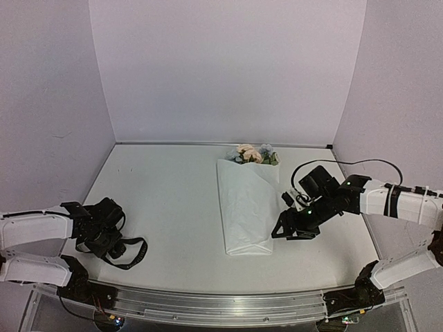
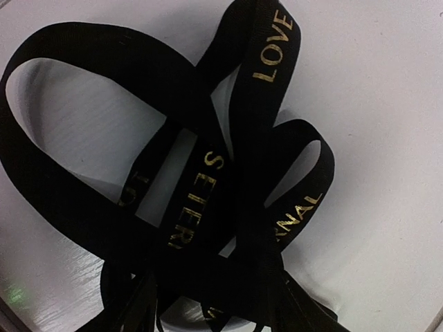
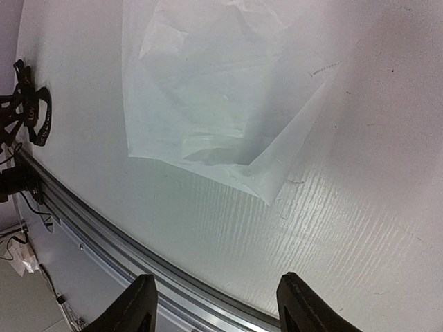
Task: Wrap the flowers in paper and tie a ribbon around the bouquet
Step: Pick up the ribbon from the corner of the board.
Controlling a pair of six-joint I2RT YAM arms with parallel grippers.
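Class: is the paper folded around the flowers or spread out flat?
Folded: the paper forms a narrow bundle, blooms showing only at its far end.

The ribbon under my left wrist is woven black cloth, matt, with a fine ribbed weave and metallic gold lettering printed on it. The paper is thin white tissue, half see-through, creased and softly crinkled, with a faint sheen. The counter is white and matt, with a fine ridged grain. Along its six o'clock edge runs a rail of brushed grey metal. My right fingers are black plastic, smooth and dull.
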